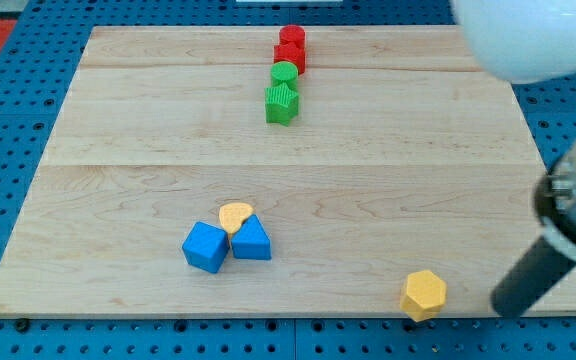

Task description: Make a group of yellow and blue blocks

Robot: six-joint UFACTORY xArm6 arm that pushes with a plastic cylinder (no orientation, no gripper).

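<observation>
Yellow hexagonal block (pixel 424 293) — just left of my tip (pixel 503 308)

Clearance and obstructions on the board

My tip (pixel 505 308), near right, has open wood leftward past the yellow hexagonal block (pixel 424 293); the blue cube (pixel 206 246), blue block (pixel 252 239) and yellow heart block (pixel 235 215) cluster near left.

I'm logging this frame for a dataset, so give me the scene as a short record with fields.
board: wooden board
grouped: yellow heart block touching blue cube and blue block, lower left
stray: yellow hexagon block, bottom edge, right
my tip, right of the yellow hexagon block, apart
column at top: two red blocks above two green blocks
</observation>
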